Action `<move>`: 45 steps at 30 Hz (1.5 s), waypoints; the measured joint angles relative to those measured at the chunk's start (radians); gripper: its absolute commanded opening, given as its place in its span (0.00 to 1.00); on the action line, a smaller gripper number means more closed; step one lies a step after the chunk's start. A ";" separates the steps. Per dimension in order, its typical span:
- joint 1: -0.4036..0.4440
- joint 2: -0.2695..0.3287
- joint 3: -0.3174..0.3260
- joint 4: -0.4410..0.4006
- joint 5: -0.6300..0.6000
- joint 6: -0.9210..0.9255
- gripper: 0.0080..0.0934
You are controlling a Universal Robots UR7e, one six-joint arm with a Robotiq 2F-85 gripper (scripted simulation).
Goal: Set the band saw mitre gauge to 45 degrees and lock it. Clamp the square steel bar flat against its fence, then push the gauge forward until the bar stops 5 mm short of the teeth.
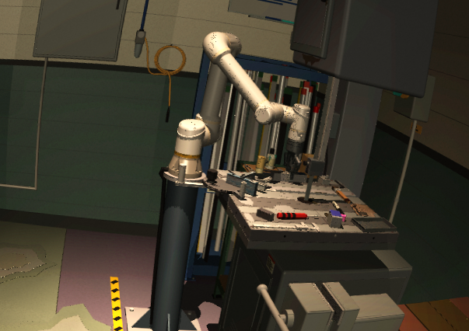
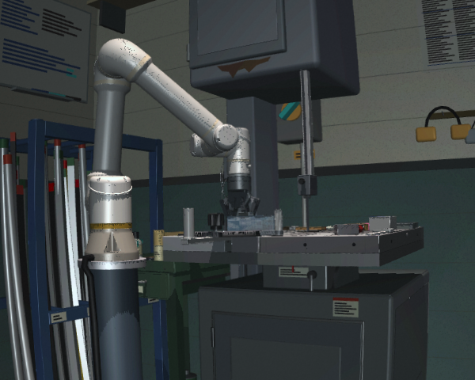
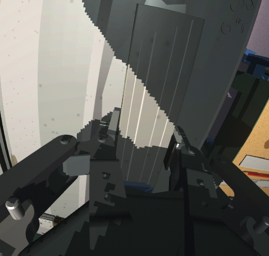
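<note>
On the band saw table, the mitre gauge [image 1: 242,183] sits at the left rear, with its blue-grey fence [image 2: 250,223] and a black lock knob [image 2: 215,220]. A grey square steel bar [image 3: 153,95] with lengthwise lines lies at the back of the table. The blade and its guide [image 2: 306,186] come down to the table further right. My gripper [image 3: 143,142] points down over the rear of the table, behind the fence as the second side camera sees it. It is closed on the square steel bar.
Behind the table rise the saw column [image 1: 354,129] and a blue rack of long bars [image 2: 37,212]. On the table lie a red-handled tool [image 1: 291,215], a dark block [image 1: 265,213], a small purple-topped block [image 1: 335,217] and a dark tray [image 1: 373,224].
</note>
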 measured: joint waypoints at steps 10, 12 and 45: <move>-0.002 -0.004 -0.004 0.013 -0.004 0.000 0.00; -0.002 -0.011 -0.009 0.027 -0.004 0.000 0.00; 0.000 -0.154 -0.187 0.341 -0.001 0.000 0.00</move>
